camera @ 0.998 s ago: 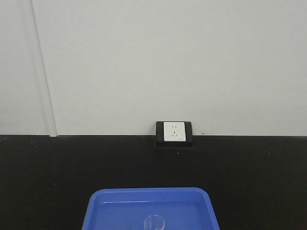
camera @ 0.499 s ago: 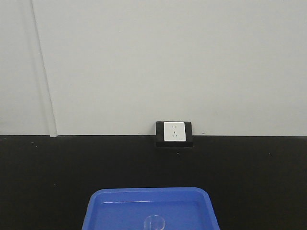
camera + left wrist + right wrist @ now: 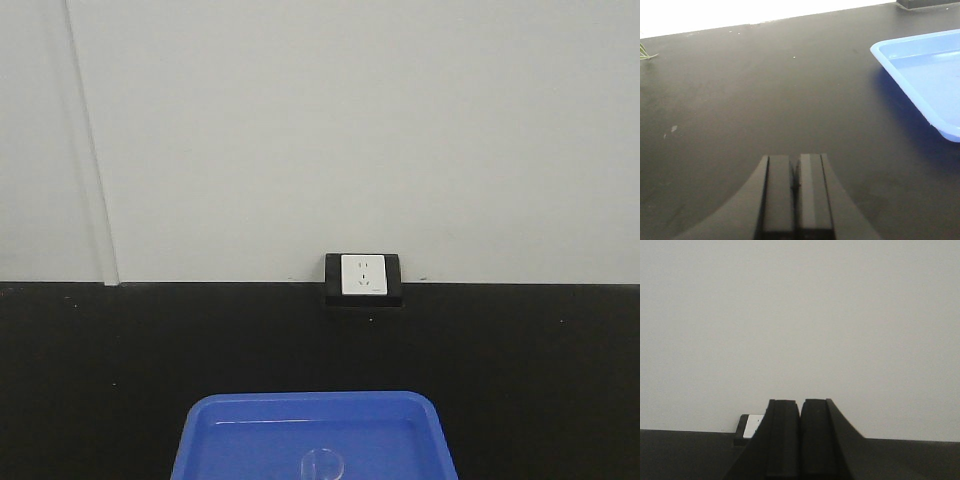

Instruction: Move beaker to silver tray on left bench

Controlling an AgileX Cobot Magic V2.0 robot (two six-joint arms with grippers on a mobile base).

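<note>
The beaker [image 3: 322, 465] sits in the blue tray [image 3: 310, 400] on the matte black worktop [image 3: 100, 380], in front of a white socket [image 3: 363, 275] at the foot of the pale grey wall [image 3: 350, 130]. The left jaws and the right jaws are pressed together, empty.

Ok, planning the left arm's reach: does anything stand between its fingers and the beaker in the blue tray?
Nothing visible except the blue tray and its low rim. Bare black worktop lies between the left gripper and that tray. The beaker, seen only from the front, stands inside it.
</note>
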